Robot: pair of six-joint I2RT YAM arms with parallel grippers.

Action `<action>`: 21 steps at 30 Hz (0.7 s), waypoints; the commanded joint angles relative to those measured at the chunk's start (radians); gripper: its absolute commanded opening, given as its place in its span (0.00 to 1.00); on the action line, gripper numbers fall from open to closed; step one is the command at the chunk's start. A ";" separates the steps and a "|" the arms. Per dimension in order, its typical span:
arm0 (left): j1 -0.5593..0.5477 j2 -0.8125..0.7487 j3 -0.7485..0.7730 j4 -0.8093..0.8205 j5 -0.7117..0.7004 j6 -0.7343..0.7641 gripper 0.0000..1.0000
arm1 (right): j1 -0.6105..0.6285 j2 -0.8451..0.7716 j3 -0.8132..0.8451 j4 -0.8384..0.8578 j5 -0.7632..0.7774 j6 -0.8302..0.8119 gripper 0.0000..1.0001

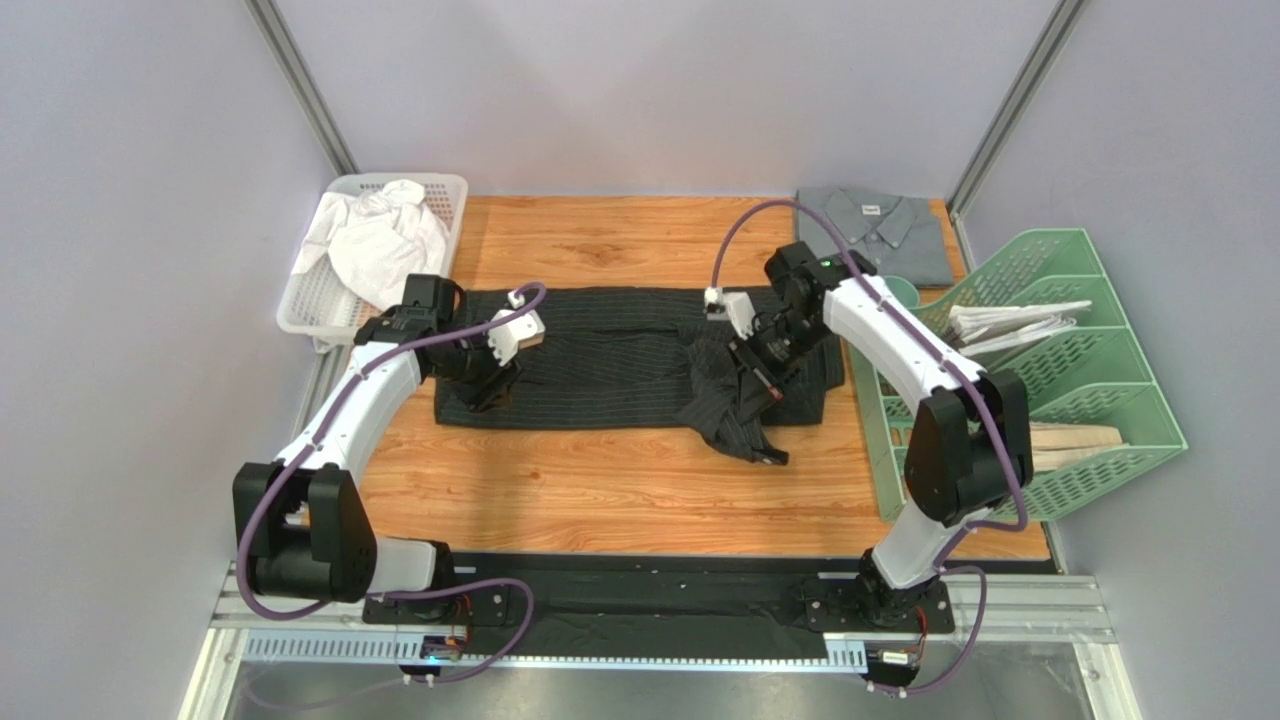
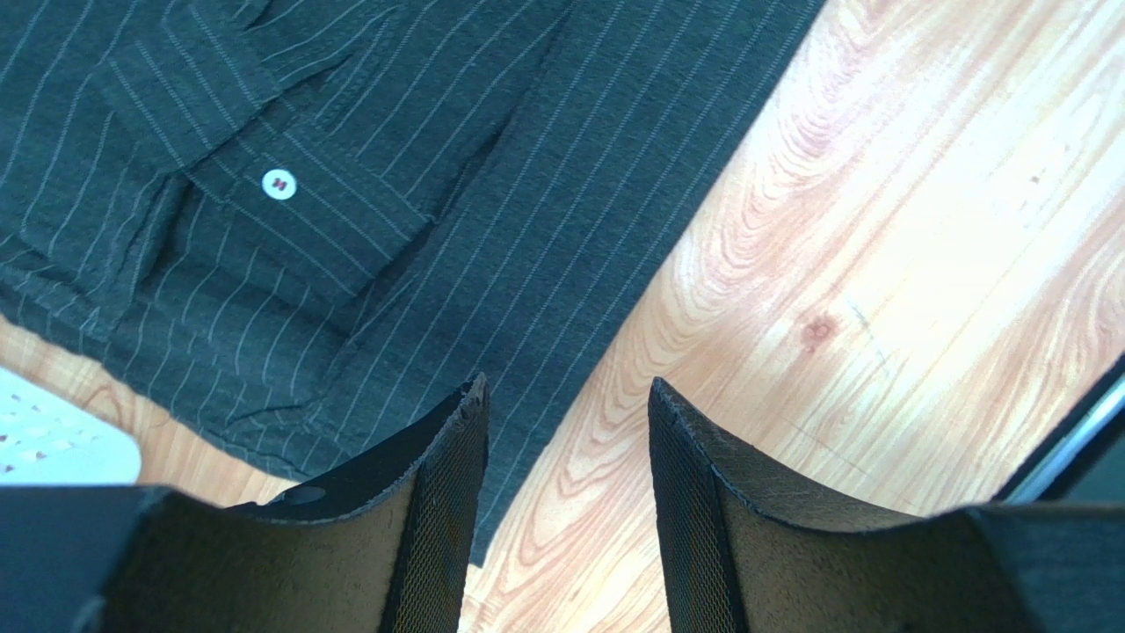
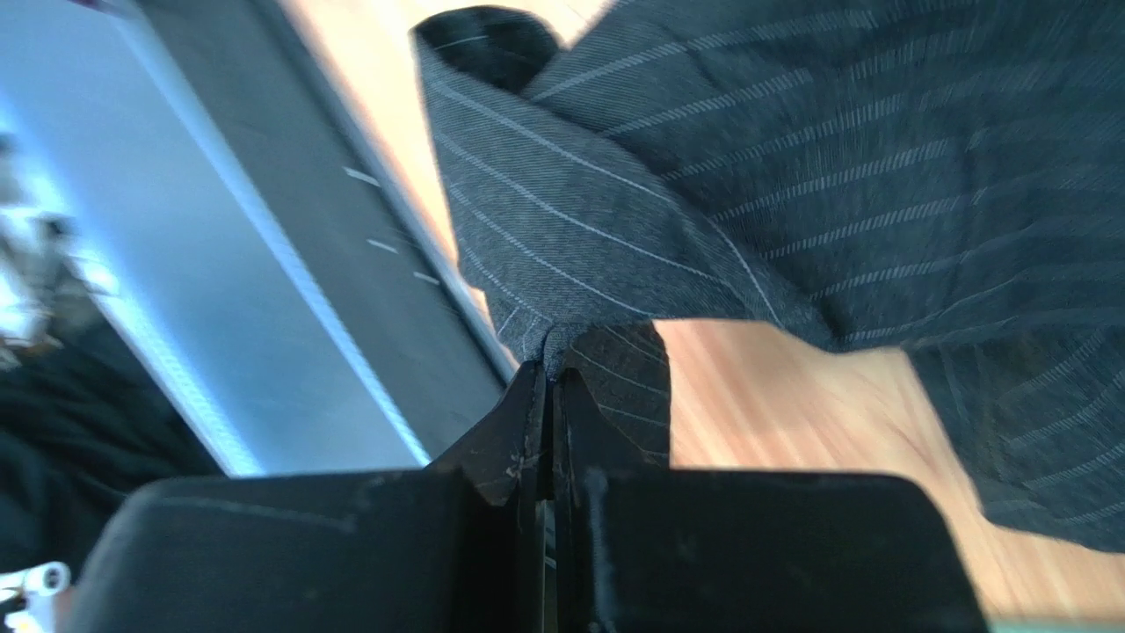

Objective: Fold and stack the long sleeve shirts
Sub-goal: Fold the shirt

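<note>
Left gripper (image 2: 565,391): was held spread over the black shirt's (image 1: 601,360) left edge.
Right gripper (image 3: 551,376): was pressed together, that shirt's cloth pinched.

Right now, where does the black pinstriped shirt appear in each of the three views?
Top external: the black pinstriped shirt lies spread across the middle of the wooden tabletop.
Left wrist: it fills the upper left, with a white button showing.
Right wrist: it hangs at the upper right, a fold pinched between the right fingers.
Shared landmark: the wooden tabletop shows beside the cloth in all three views.
</note>
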 commanded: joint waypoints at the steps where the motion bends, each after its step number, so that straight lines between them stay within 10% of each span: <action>1: 0.001 -0.031 0.017 -0.024 0.053 0.045 0.54 | -0.026 -0.068 0.108 -0.073 -0.344 0.092 0.00; 15: 0.002 0.045 0.061 0.066 0.005 -0.085 0.54 | -0.124 0.294 0.740 0.133 -0.203 0.258 0.00; 21: 0.004 0.039 0.052 0.106 0.028 -0.151 0.54 | -0.098 0.233 0.717 0.260 -0.111 0.252 0.00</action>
